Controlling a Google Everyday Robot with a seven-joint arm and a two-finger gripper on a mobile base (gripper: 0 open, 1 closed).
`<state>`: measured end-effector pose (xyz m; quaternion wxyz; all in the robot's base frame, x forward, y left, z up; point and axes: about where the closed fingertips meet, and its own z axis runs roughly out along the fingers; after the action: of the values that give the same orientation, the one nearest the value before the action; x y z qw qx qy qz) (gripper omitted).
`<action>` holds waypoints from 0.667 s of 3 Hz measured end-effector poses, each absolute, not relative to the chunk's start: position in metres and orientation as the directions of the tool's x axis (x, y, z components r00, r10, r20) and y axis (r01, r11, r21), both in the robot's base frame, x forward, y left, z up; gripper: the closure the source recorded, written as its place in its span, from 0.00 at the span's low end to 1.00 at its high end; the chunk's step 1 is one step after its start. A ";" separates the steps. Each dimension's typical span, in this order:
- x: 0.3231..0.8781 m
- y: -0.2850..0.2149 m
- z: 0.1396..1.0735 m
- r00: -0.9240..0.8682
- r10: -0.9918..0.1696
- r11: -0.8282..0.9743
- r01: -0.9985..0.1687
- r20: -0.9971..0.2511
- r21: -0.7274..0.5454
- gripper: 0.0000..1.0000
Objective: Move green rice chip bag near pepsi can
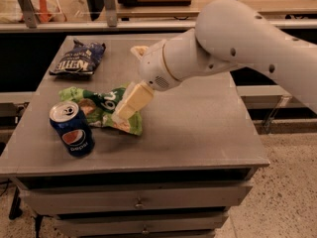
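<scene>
The green rice chip bag (99, 108) lies flat and crinkled on the grey table (198, 128), left of centre. Its left end touches or nearly touches the pepsi can (72, 129), which stands upright near the table's front left corner. My gripper (130, 82) hangs over the bag's right end on the big white arm (237, 38) that comes in from the right. It is open: one cream finger (132, 101) reaches down over the bag's right part, and the other fingertip (138, 50) sticks out well behind it. The bag's right edge is partly hidden by the lower finger.
A dark blue chip bag (78, 58) with white lettering lies at the table's back left. Drawers (138, 202) sit under the tabletop. A shelf and rails (148, 14) run behind the table. The floor (282, 182) shows at the right.
</scene>
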<state>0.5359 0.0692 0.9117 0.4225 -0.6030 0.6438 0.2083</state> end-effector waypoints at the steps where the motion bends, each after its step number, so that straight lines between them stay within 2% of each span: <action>1: 0.537 0.046 0.911 0.074 -0.643 0.181 -0.952 -0.762 -0.246 0.00; 2: 0.540 0.025 0.908 0.062 -0.679 0.176 -0.954 -0.732 -0.244 0.00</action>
<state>0.5397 0.0254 0.9079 0.3876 -0.6170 0.6615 0.1774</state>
